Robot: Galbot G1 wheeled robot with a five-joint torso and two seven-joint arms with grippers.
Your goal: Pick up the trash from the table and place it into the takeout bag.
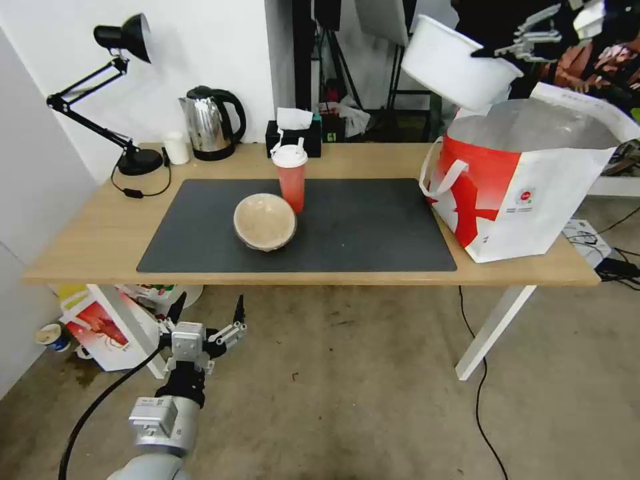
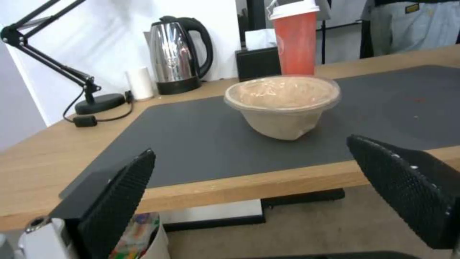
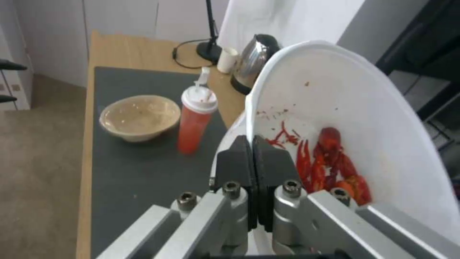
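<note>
White bowl (image 1: 453, 63) is pinched at rim by right end effector (image 1: 497, 50), held tilted above takeout bag (image 1: 527, 193). Left end effector (image 1: 207, 319) is held wide below tabletop (image 1: 100, 233) edge.

A mat (image 1: 347, 230) lies along the middle of the table (image 1: 87, 233). On the mat, left of centre, sits a paper bowl (image 1: 265, 221), and a drink cup (image 1: 291, 177) stands just behind it to the right. At the table's right end stands the takeout bag (image 1: 527, 193), just off the mat's right edge. Above the bag's far left rim hangs a plastic bowl (image 1: 457, 63), tilted, with shells (image 3: 330, 165) inside. Along the far edge, from left to right, stand a lamp (image 1: 137, 160), a small cup (image 1: 177, 147), a kettle (image 1: 210, 123) and a tissue box (image 1: 293, 137). Under the table's left end rests a carton (image 1: 103, 330).
</note>
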